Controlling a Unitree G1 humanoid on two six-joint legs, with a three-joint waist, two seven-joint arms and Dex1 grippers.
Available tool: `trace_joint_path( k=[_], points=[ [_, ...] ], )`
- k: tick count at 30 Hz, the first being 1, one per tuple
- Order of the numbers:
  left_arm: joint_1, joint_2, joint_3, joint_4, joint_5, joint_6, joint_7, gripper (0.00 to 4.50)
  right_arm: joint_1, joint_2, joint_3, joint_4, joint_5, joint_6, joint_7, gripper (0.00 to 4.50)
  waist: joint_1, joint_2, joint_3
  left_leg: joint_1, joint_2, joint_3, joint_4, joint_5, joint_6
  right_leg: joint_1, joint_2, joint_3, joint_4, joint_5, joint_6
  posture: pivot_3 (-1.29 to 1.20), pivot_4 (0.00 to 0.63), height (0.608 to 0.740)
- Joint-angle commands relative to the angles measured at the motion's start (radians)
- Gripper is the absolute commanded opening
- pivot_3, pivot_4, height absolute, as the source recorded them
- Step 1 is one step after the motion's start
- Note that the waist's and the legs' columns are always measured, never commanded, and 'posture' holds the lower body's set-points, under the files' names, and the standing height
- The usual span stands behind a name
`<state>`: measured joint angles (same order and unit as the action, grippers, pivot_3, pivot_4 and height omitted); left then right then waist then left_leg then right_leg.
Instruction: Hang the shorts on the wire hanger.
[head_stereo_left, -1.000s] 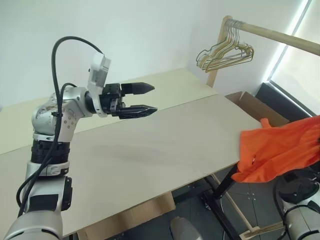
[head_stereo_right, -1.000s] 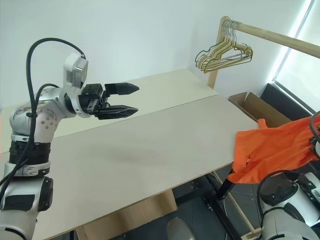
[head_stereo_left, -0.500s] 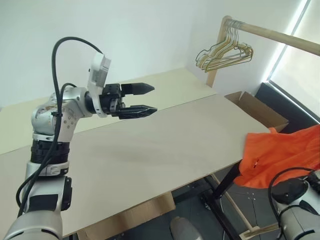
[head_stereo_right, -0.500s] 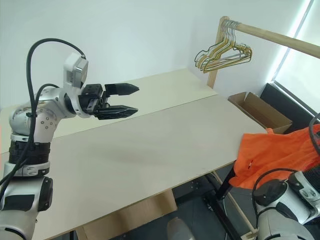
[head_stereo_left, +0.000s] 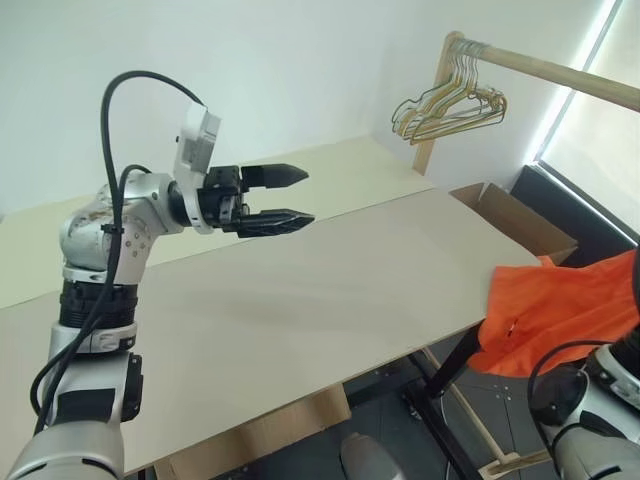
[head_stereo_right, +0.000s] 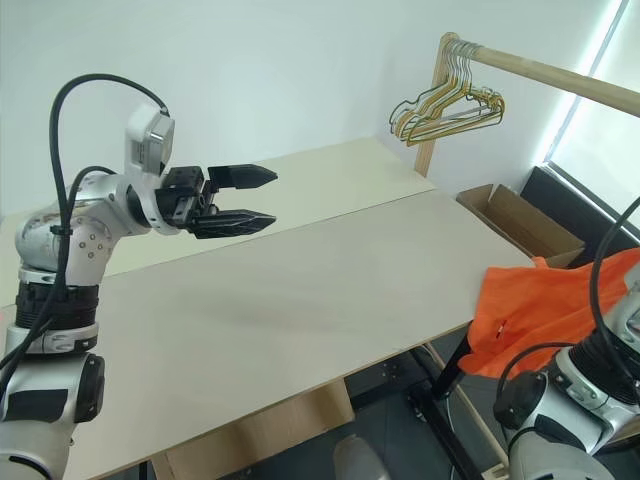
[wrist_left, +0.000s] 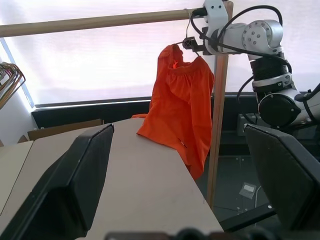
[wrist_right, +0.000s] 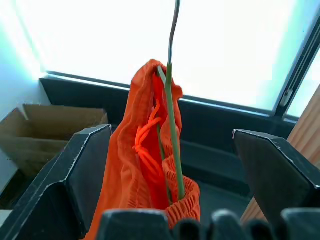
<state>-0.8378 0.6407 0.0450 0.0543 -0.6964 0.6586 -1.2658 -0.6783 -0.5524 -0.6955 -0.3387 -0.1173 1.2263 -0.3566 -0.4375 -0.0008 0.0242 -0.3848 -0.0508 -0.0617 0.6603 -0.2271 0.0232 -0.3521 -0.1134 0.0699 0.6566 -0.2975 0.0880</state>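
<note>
The bright orange shorts hang on the thin olive wire hanger below the wooden rail. Their lower end rests on the table's right corner. My right gripper is open and level. The hanger's wire and the gathered waistband stand between its fingers, touching neither. In the left wrist view the same gripper sits at the top of the shorts. My left gripper is open and empty above the far side of the table, pointing toward the shorts.
A bunch of gold and dark hangers hangs at the rail's far end, by its post. An open cardboard box lies beyond the table's right edge. A second rack post stands just behind the shorts.
The shorts have sagged lower and now hang still. My right arm has risen at the lower right. The left arm has not moved.
</note>
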Motion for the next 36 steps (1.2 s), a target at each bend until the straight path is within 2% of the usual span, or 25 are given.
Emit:
trace_joint_path(
  k=[1, 4, 8, 14, 19, 21, 25, 30, 36],
  points=[
    [-0.002, 0.015, 0.032, -0.022, -0.007, -0.006, 0.010, 4.50, 0.035, -0.024, 0.100, -0.077, -0.059, -0.163, -0.010, 4.47, 0.000, 0.000, 0.000, 0.000, 0.000, 0.000, 0.000, 0.000, 0.000, 0.000, 0.000, 0.000, 0.000, 0.000, 0.000, -0.40, 0.000, 0.740],
    [0.008, 0.010, 0.039, -0.027, 0.001, -0.019, 0.032, 4.50, 0.117, -0.074, 0.228, -0.105, -0.142, -0.383, -0.007, 4.47, 0.000, 0.000, 0.000, 0.001, 0.000, 0.000, 0.000, 0.000, 0.000, 0.000, 0.000, 0.000, 0.000, -0.001, 0.001, -0.39, 0.000, 0.740],
    [0.039, 0.001, 0.058, -0.055, 0.000, -0.029, 0.074, 4.50, 0.144, -0.075, 0.302, -0.116, -0.128, -0.594, 0.057, 4.47, 0.000, 0.000, 0.000, 0.001, 0.000, 0.000, -0.001, 0.000, 0.000, 0.000, 0.000, 0.001, 0.000, -0.001, 0.002, -0.37, 0.000, 0.740],
    [0.128, -0.037, 0.142, -0.156, -0.012, -0.065, 0.223, 4.50, 0.139, -0.030, 0.405, -0.080, 0.101, -0.766, 0.388, 4.47, 0.012, -0.002, 0.001, 0.002, 0.000, 0.000, -0.001, 0.000, 0.000, 0.002, 0.000, 0.000, 0.000, -0.001, 0.002, -0.32, 0.000, 0.740],
    [0.207, -0.001, 0.224, -0.279, -0.083, -0.008, 0.298, 4.50, 0.080, -0.030, 0.458, -0.052, 0.341, -0.734, 0.689, 4.47, 0.037, -0.004, 0.002, 0.001, 0.000, 0.000, -0.001, 0.000, 0.000, 0.001, 0.000, 0.000, -0.001, -0.001, 0.002, -0.24, 0.000, 0.740],
    [0.226, 0.011, 0.238, -0.306, -0.100, 0.005, 0.316, 4.50, 0.066, -0.041, 0.468, -0.036, 0.378, -0.716, 0.740, 4.47, 0.062, -0.003, 0.003, 0.001, 0.000, 0.000, -0.001, 0.000, 0.000, 0.001, 0.000, 0.000, -0.001, -0.001, 0.002, -0.23, 0.000, 0.740],
    [0.338, 0.095, 0.264, -0.409, -0.113, 0.047, 0.329, 4.50, 0.059, -0.135, 0.567, -0.009, 0.520, -0.644, 1.036, 4.47, 0.121, -0.004, 0.003, 0.001, -0.001, -0.001, -0.001, -0.001, 0.000, 0.001, 0.000, 0.000, -0.002, -0.001, 0.002, -0.16, 0.000, 0.740],
    [0.486, 0.186, 0.247, -0.483, -0.030, 0.013, 0.329, 4.50, 0.112, -0.223, 0.652, -0.005, 0.576, -0.712, 1.297, 4.47, 0.206, -0.004, 0.004, 0.001, -0.001, -0.001, -0.001, -0.001, 0.000, 0.000, 0.000, 0.000, -0.004, -0.001, 0.001, -0.10, 0.000, 0.740],
    [0.654, 0.229, 0.265, -0.556, 0.016, -0.021, 0.324, 4.50, 0.216, -0.202, 0.695, -0.009, 0.539, -0.765, 1.314, 4.47, 0.313, -0.005, 0.004, -0.003, 0.000, -0.001, -0.001, -0.002, 0.000, -0.005, 0.000, -0.001, -0.007, 0.002, -0.003, -0.04, 0.000, 0.740]
  ],
)
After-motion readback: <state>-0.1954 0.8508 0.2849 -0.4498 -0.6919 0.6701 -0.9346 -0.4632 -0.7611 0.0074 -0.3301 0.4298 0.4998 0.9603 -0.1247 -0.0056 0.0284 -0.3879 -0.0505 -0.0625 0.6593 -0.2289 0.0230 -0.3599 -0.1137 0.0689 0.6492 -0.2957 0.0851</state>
